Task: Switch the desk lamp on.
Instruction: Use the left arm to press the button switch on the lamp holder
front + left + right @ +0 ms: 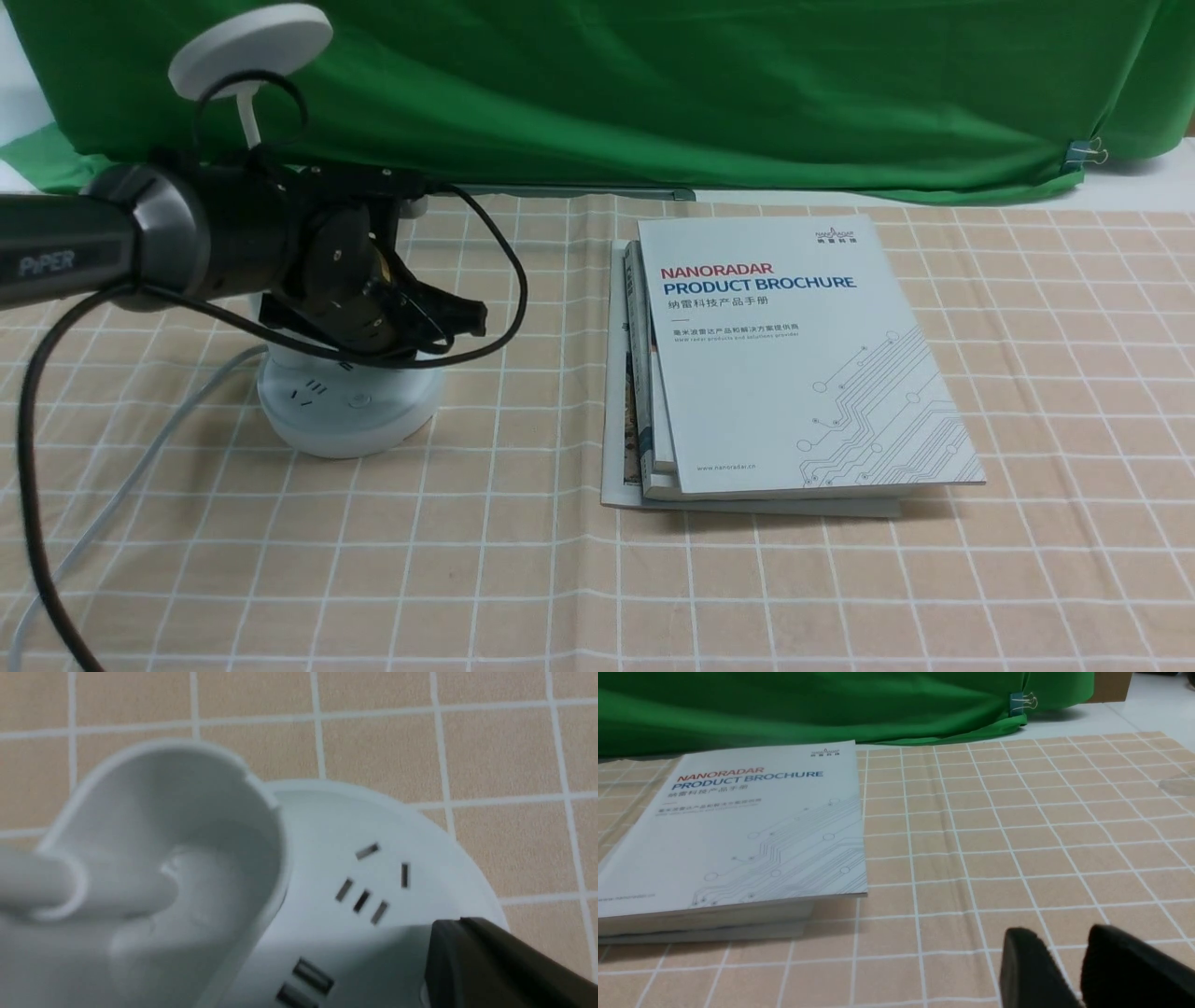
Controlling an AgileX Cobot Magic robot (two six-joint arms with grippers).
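The white desk lamp stands at the left of the table, with its round disc head (250,49) up high and its round base (345,411) on the cloth. My left gripper (474,317) is shut and empty, hovering just over the base's right side. In the left wrist view its joined dark tips (448,928) sit above the base beside the sockets (369,882), the USB ports (303,982) and the pen-holder cup (163,835). A round button edge peeks out under the tips. My right gripper (1057,940) hovers low over bare cloth with a narrow gap between its fingers.
A stack of brochures (794,355) lies mid-table and also shows in the right wrist view (747,826). The lamp's grey cord (140,467) runs to the front left. My arm's black cable (512,280) loops beside the base. A green cloth (653,84) hangs behind.
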